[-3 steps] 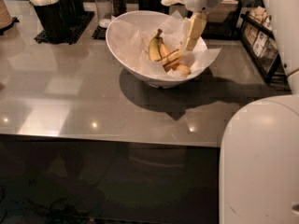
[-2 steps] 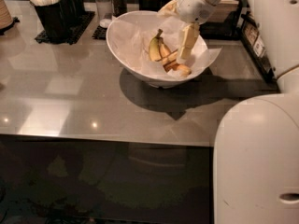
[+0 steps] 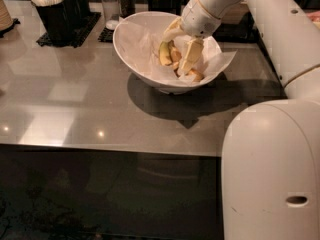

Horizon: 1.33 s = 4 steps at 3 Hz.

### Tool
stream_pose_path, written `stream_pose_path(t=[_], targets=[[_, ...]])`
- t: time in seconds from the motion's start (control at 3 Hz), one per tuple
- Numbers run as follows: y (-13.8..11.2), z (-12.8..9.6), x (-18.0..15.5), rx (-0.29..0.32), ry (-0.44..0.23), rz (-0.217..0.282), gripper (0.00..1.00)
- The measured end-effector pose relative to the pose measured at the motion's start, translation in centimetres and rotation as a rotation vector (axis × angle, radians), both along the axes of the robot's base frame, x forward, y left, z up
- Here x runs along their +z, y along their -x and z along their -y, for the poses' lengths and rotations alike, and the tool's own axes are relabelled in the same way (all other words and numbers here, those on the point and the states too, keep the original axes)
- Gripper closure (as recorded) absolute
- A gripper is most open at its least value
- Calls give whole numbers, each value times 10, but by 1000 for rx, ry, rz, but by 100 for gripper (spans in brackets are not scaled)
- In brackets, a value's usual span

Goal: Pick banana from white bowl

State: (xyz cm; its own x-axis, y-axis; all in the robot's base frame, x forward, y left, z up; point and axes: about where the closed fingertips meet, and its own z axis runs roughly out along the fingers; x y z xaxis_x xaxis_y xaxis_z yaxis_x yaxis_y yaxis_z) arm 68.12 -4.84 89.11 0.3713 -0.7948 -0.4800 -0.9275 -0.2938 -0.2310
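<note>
The white bowl [image 3: 135,59] stands on the grey counter, lined with crinkled white paper. Three bananas lie in its middle. A greenish-yellow one [image 3: 164,53] is on the left and an orange-yellow one lies beside it. A duller, brown-marked banana [image 3: 196,75] lies low at the right, partly hidden. My gripper [image 3: 176,55] reaches down into the bowl from the upper right. It is open, with one cream finger [image 3: 190,57] down among the bananas and the other above the greenish one. It holds nothing.
Black holders with straws and napkins [image 3: 55,9] stand at the back left, with shakers [image 3: 117,1] and a wooden stirrer cup behind the bowl. My white arm and base [image 3: 272,169] fill the right side. The counter's front edge runs across the lower middle.
The gripper has come down and to the left, deeper into the bowl, so its lower finger now sits among the bananas. The bananas have not moved.
</note>
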Motion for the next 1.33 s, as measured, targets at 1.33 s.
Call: stream_pose_path(t=[1.33], targets=[[5, -7, -29, 21, 2, -82, 49]])
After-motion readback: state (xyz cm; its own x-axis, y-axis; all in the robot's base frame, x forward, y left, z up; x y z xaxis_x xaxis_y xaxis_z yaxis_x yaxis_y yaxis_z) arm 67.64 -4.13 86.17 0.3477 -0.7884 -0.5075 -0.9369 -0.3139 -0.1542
